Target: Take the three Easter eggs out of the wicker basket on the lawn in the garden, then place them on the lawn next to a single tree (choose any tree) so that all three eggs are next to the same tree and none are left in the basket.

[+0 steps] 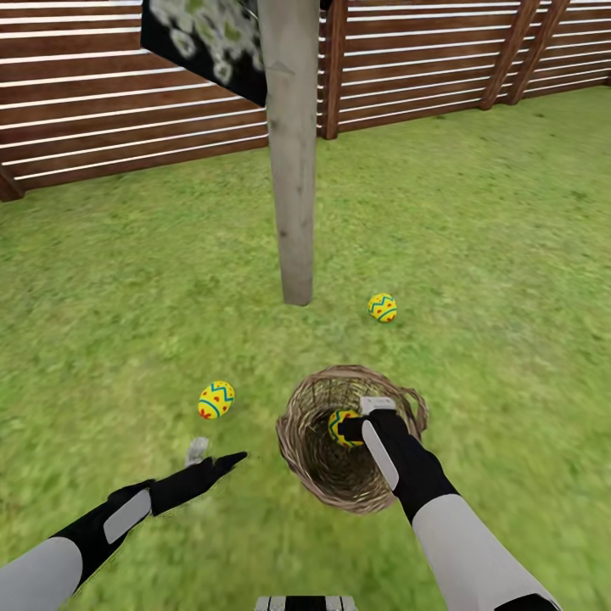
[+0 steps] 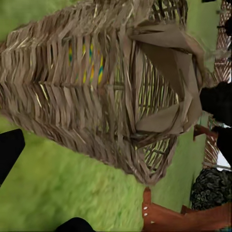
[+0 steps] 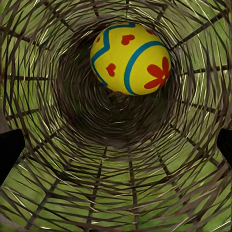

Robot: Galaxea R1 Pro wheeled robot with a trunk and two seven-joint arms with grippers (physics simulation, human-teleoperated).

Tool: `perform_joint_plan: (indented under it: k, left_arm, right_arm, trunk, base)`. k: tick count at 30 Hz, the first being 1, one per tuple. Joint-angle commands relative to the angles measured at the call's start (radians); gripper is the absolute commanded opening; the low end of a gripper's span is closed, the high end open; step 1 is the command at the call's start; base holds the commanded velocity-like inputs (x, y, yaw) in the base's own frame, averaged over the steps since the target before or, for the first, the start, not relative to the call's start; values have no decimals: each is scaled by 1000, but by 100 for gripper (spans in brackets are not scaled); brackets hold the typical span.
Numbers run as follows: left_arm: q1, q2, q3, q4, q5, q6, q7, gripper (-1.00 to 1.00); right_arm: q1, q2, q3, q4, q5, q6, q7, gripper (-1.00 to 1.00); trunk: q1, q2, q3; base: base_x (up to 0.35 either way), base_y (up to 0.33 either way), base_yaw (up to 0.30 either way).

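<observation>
A yellow painted egg [image 3: 129, 59] sits deep in brown wicker basket [image 1: 299, 445] on lawn; right gripper [image 1: 367, 417] inside rim, fingers spread, empty. Next: reach deeper, close on egg

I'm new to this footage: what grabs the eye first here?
A pale tree trunk rises mid-lawn before the slatted fence, with two painted eggs, and, on the grass nearby. Nearer, the right gripper reaches into the wicker basket, where a third egg sits.

Lighting: bright, even, almost shadowless; lawn [image 1: 509, 255] soft at the edges; basket [image 2: 96, 87] smeared, perhaps by motion.
</observation>
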Motion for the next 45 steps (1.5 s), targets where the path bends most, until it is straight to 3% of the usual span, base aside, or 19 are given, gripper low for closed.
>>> perform_joint_plan:
  k: [1, 6, 14, 45]
  left_arm:
    - [-1, 13, -4, 0, 12, 9, -36, 100]
    - [-1, 50, -2, -1, 16, 8, -121, 100]
    - [-1, 59, -1, -2, 12, 9, -254, 100]
    - [-1, 51, -6, 1, 14, 2, -262, 100]
  right_arm:
    - [0, 0, 2, -1, -10, 3, -9, 100]
    - [0, 0, 2, 0, -9, 3, -7, 100]
    - [-1, 0, 3, -1, -10, 3, -6, 100]
    - [-1, -1, -3, -6, -12, -5, -6, 100]
  trunk:
    - [4, -8, -4]
    - [23, -43, -20]
    - [54, -99, -45]
    - [173, -316, -142]
  base:
    - [0, 0, 0]
    - [0, 0, 0]
    - [0, 0, 0]
    - [0, 0, 0]
